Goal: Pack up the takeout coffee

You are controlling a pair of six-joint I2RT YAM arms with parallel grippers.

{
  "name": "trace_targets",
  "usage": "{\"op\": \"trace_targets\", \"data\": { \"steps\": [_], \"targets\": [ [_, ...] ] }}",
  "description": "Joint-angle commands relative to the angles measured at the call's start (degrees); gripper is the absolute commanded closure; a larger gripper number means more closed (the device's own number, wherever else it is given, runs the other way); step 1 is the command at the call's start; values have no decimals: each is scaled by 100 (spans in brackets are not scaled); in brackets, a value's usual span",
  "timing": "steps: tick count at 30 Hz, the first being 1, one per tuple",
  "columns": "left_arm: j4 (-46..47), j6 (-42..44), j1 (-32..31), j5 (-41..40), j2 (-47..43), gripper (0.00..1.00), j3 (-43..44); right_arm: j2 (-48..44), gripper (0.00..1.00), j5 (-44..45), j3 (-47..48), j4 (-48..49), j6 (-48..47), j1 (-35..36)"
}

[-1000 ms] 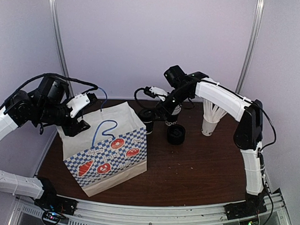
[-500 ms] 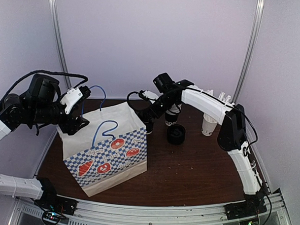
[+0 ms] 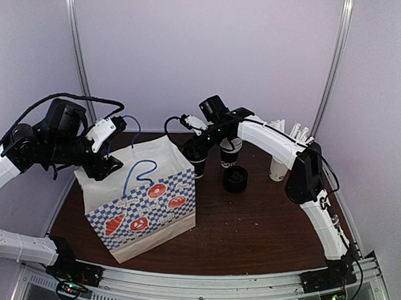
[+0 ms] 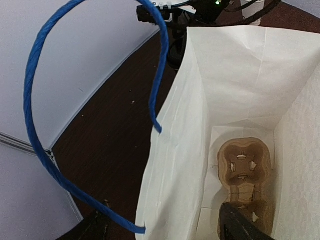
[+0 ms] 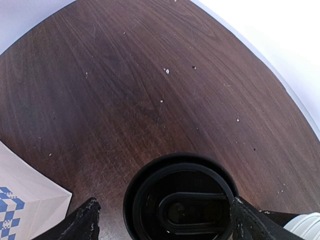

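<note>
While invisible overhead, carrier inside bag

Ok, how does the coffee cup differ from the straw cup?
The coffee cup is black; the straw cup is white. The coffee cup is lidded; the straw cup is open, with straws sticking out. The coffee cup stands by the bag's far corner, between the right gripper's open fingers; the straw cup stands apart, further right. Both stand upright on the table.
</note>
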Motion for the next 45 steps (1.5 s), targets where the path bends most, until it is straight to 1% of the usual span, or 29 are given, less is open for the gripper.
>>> {"op": "trace_targets", "data": {
  "steps": [1,9,15,20,30,34,39,45],
  "targets": [
    [348,5,34,113,27,26,42,232,11,178,130,39,166,45],
    [375,76,34,203,138,26,95,182,17,304,68,24,161,78],
    [391,112,34,212,119,26,96,-66,11,296,-50,33,86,120],
    [503,86,35,358,79,26,-25,-164,12,464,17,25,140,122],
    [496,82,34,352,98,26,7,-257,12,577,18,18,99,117],
    [499,90,34,377,133,26,20,-262,12,518,-75,22,185,96],
    [509,88,34,431,142,26,9,-298,7,144,-78,4,268,91],
    [452,63,34,468,108,26,36,-361,7,282,-80,2,277,89]
  ]
}}
